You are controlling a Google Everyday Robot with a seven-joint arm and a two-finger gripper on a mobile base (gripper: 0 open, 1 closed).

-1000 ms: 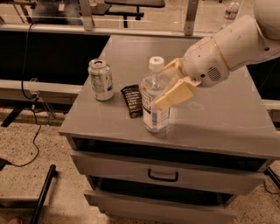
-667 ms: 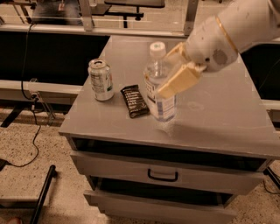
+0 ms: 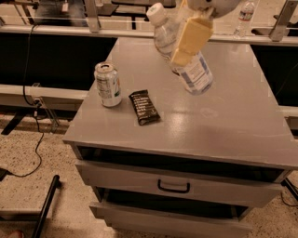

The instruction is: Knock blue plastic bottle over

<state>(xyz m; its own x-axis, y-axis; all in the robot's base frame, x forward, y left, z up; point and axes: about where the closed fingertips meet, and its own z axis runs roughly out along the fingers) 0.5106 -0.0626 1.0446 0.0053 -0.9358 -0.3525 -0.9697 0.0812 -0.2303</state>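
The blue plastic bottle (image 3: 195,72) is clear and bluish, with a white cap (image 3: 156,12) and a white-and-blue label. It hangs in the air above the grey cabinet top (image 3: 233,125), tilted steeply with its cap up and to the left and its base down and to the right. My gripper (image 3: 184,49) reaches down from the top edge and is shut on the bottle's middle. One yellow finger (image 3: 192,35) lies across the front of the bottle. The other finger is hidden behind it.
A silver-green drink can (image 3: 107,84) stands upright at the cabinet's left. A dark snack bar (image 3: 144,107) lies flat beside it. Drawers with a black handle (image 3: 173,187) sit below. A small clear bottle (image 3: 245,14) stands far back right. Cables run across the floor on the left.
The bottle stood on the cabinet top in the gripper's hold. It has since risen off the surface and tipped with its cap to the left, as the arm moved up.
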